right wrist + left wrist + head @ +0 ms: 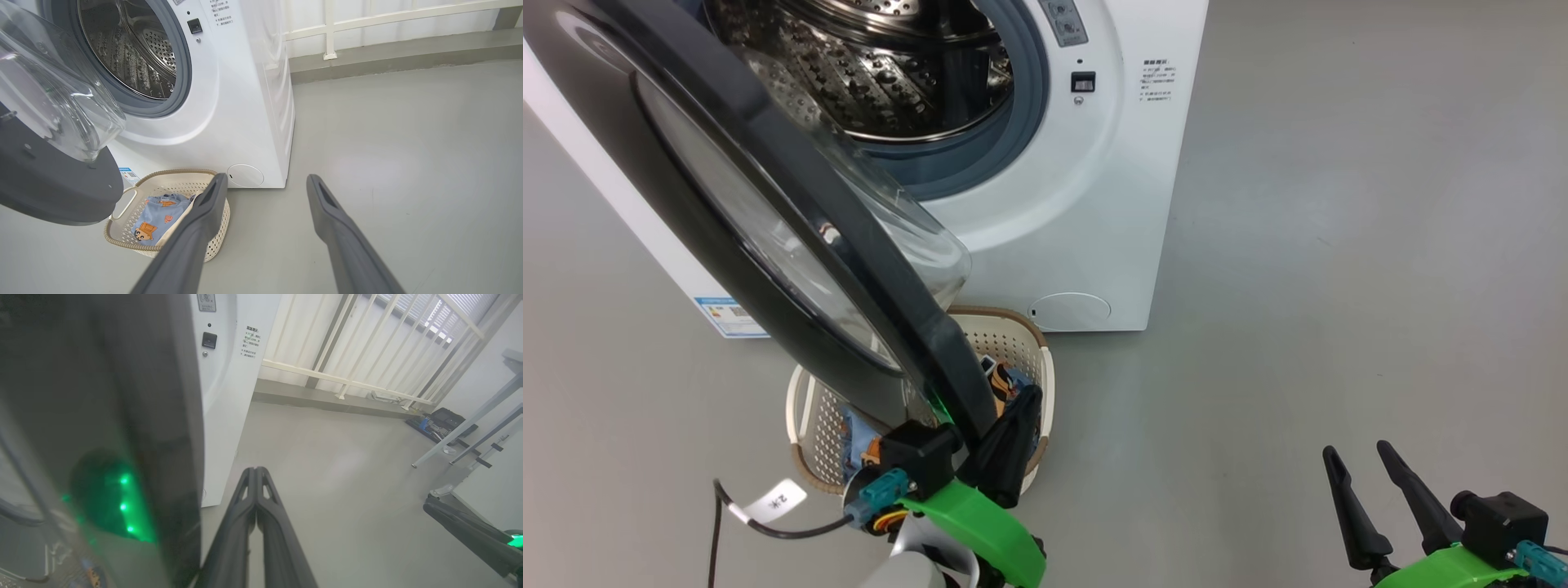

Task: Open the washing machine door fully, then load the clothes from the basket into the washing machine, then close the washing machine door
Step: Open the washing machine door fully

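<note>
The door [768, 229] stands swung away from the opening and crosses the left half of the head view, from the upper left corner down to bottom centre. It consists of a wide glossy black ring around a clear, bulging glass bowl [907, 237] that projects toward the machine [1078, 204]. The machine is a white box-shaped front-loader at upper centre. Its opening exposes a perforated steel drum [866, 73] ringed by a grey-blue rubber gasket [1013, 122]; no clothing is visible in the exposed part of the drum. A round cap [1068, 310] sits low on the front panel and a small blue label [731, 314] at the lower left corner. The basket [1005, 343] stands on the floor [1339, 245] directly below the door's lower edge. It is cream plastic with perforated walls and a brown woven-look rim. It contains the clothes [157, 214]: light blue fabric with orange-brown cartoon prints. The left gripper [1027, 396] is at bottom centre, over the basket and just beside the door's lower edge. Its fingers are pressed together and grip nothing; contact with the door cannot be confirmed. The right gripper [1357, 449] is at lower right, above bare grey floor, jaws spread wide and empty.
</note>
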Controlling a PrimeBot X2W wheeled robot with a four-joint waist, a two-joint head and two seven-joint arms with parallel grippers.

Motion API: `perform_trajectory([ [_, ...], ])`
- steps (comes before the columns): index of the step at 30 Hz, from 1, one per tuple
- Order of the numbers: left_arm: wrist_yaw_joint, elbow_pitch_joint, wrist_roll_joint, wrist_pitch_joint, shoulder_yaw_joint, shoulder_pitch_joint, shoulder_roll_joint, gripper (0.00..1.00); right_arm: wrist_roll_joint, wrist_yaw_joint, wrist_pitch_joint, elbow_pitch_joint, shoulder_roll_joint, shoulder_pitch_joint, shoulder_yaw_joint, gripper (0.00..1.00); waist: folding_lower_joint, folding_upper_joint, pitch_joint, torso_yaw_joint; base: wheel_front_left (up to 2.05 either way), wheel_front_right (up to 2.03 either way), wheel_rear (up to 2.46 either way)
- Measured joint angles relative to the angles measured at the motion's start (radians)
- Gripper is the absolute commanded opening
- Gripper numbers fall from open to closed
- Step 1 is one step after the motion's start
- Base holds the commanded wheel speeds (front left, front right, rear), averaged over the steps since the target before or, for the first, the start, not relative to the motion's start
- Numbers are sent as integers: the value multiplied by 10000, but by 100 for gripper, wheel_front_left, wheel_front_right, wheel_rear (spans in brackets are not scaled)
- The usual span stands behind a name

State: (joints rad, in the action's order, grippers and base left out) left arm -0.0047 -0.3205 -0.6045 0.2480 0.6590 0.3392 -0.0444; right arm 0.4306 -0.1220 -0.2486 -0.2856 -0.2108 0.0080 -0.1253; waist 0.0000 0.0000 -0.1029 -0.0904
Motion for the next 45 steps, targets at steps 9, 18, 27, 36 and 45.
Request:
perform_trajectory([
  [9, -13, -73, 0, 0, -270, 0, 38, 0, -2, 0, 0, 35, 17, -12, 8, 100, 0, 0, -15, -29, 0, 0, 0],
  [18, -105, -121, 0, 0, -433, -9, 136, 0, -2, 0, 0, 79, 17, -24, 6, 100, 0, 0, -20, -58, 0, 0, 0],
  [27, -190, -201, 10, -2, -610, -98, 259, 0, -71, 0, 0, 92, 17, -24, 10, 100, 0, 0, 53, -154, 0, 0, 0],
  [36, -278, -153, 176, -2, -817, -375, 320, 0, -73, 0, 0, 123, 15, -22, -2, 100, 0, 0, 166, -355, 0, 0, 0],
  [45, -280, -17, 378, 0, -980, -811, 316, 0, -73, 0, 0, 182, -8, -17, -15, 100, 0, 0, 225, -590, 0, 0, 0],
])
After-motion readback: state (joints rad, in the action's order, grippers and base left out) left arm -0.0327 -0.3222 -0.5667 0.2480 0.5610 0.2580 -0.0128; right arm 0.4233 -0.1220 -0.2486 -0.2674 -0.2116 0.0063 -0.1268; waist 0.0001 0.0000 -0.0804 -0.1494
